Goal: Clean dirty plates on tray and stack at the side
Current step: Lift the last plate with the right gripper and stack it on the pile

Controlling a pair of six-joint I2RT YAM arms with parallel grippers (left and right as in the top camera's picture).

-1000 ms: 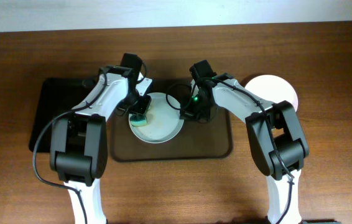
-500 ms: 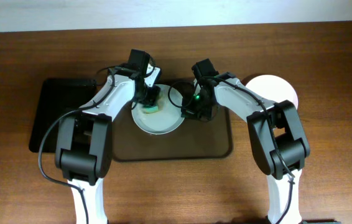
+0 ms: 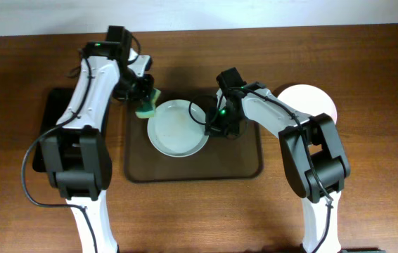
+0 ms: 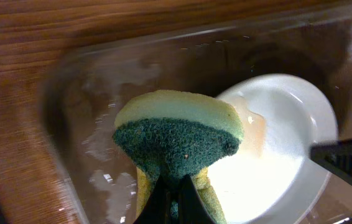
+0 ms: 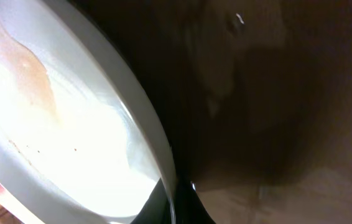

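Note:
A white plate (image 3: 178, 128) with a faint brownish smear lies on the dark-brown tray (image 3: 241, 158). My right gripper (image 3: 212, 127) is shut on the plate's right rim; the rim (image 5: 151, 143) runs between the fingers in the right wrist view. My left gripper (image 3: 143, 98) is shut on a yellow-and-green sponge (image 3: 147, 107), held above the tray's far left corner, just off the plate's upper left edge. In the left wrist view the sponge (image 4: 179, 134) hangs before the plate (image 4: 288, 143). Another white plate (image 3: 315, 102) rests on the table at the right.
A glossy black tray (image 3: 58, 126) lies left of the brown tray, under my left arm. The wooden table (image 3: 375, 176) extends to the right and front. A pale wall runs along the back edge.
My left gripper lifted the sponge off the plate's face and moved it up and left, past the plate's rim. The right gripper stayed on the plate's rim.

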